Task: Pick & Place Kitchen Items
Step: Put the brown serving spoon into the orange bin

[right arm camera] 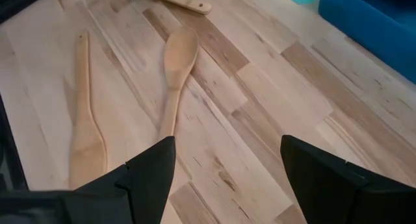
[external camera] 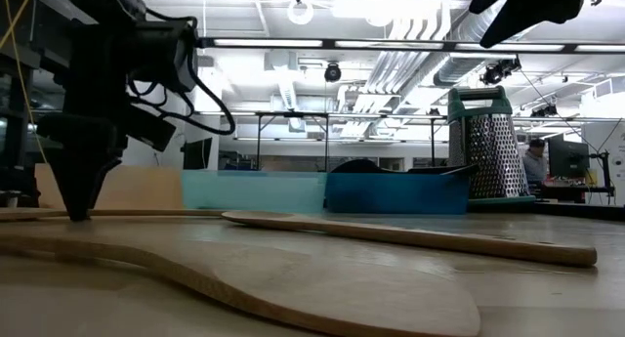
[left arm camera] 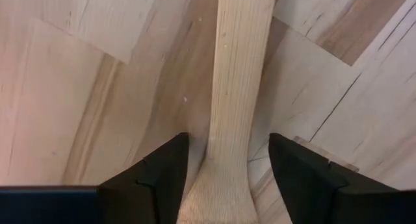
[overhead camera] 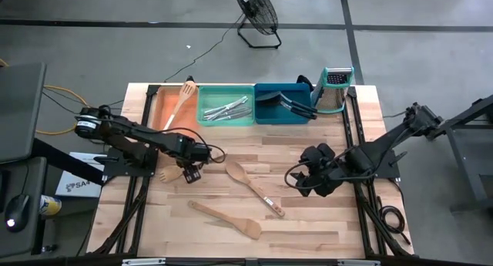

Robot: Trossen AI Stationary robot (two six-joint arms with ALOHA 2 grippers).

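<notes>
The left pincer [overhead camera: 191, 172] is down at the tabletop [overhead camera: 323, 227], its fingers [left arm camera: 162, 175] set on either side of a wooden utensil [left arm camera: 231, 107] with a gap on each side, so it straddles the neck of that piece but does not yet clamp it. In the high view this utensil lies under the pincer near the left middle of the tabletop, its pale head [overhead camera: 168, 173] showing beside the arm. The right pincer [overhead camera: 305, 178] hangs above the right middle of the tabletop with its fingers [right arm camera: 146, 169] spread wide and nothing between them. Between the two arms lies a wooden spoon [overhead camera: 253, 187], slanting from its bowl near the centre toward the near edge. Closer to the near edge lies a wooden spatula [overhead camera: 225, 219], well apart from both pincers. Along the far edge stand three trays side by side: an orange tray [overhead camera: 159, 110] with a slotted wooden spatula [overhead camera: 182, 101] leaning over its rim, a green tray [overhead camera: 206, 116] holding metal cutlery [overhead camera: 228, 109], and a blue tray [overhead camera: 266, 116] holding black turners [overhead camera: 294, 104]. A grater [overhead camera: 334, 89] with a teal top stands just beside the blue tray. In the low view the spatula [external camera: 293, 283] fills the foreground and the spoon [external camera: 410, 237] lies behind it
</notes>
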